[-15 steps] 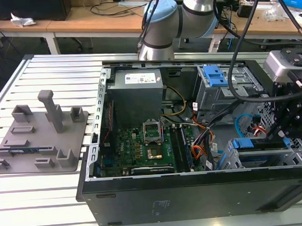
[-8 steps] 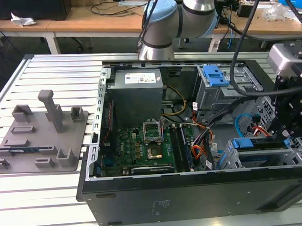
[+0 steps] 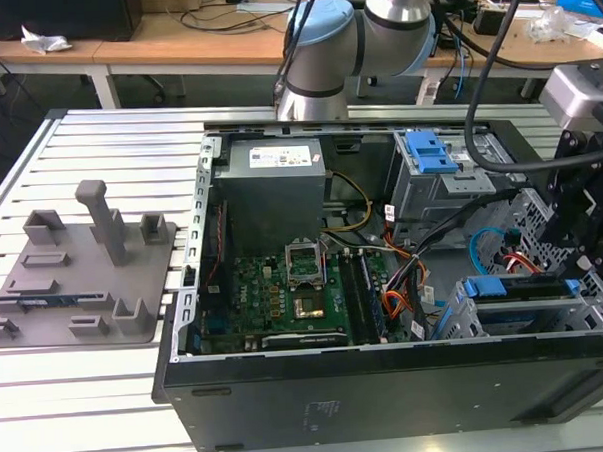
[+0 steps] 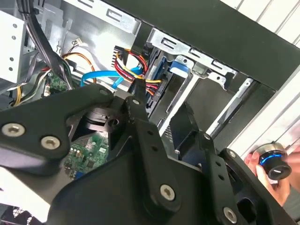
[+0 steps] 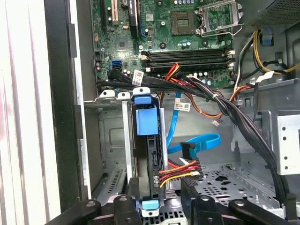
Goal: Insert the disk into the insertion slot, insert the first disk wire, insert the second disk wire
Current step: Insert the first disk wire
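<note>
the disk sits inside the metal cage; the gripper hangs just beside it, fingers spread apart and seemingly touching nothing; a red and yellow wire bundle ends next to the disk

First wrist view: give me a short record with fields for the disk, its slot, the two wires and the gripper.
disk: dark flat hard drive in a bright blue plastic carrier, standing on edge in the slot
slot: silver-grey perforated sheet-metal drive cage
power wire: red, yellow and black bundle reaching the disk; mating unclear
data wire: flat blue cable, connector apart from the disk
gripper: jaws apart, at the disk's edge
</note>
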Robot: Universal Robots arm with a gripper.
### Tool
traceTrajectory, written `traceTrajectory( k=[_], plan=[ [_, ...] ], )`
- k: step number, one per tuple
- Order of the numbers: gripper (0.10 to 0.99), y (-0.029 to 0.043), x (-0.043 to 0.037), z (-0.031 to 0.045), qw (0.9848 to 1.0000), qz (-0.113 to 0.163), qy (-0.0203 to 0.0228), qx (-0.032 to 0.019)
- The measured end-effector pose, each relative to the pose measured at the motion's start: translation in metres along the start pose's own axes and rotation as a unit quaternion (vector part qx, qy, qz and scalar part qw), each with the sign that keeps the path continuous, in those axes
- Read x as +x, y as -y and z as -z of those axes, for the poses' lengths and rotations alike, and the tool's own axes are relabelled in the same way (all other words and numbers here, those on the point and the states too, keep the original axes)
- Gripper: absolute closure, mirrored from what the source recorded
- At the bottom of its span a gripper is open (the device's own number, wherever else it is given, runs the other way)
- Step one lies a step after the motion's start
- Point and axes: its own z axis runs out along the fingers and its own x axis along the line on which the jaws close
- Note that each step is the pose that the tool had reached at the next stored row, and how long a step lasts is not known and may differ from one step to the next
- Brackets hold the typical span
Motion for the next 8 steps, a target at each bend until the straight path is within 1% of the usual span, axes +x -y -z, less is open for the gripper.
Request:
traceTrajectory(
  k=[8],
  plan=[
    [0.604,-0.0001,-0.0014,0.0002,1.0000,-0.004,0.0000,0.0001]
  ],
)
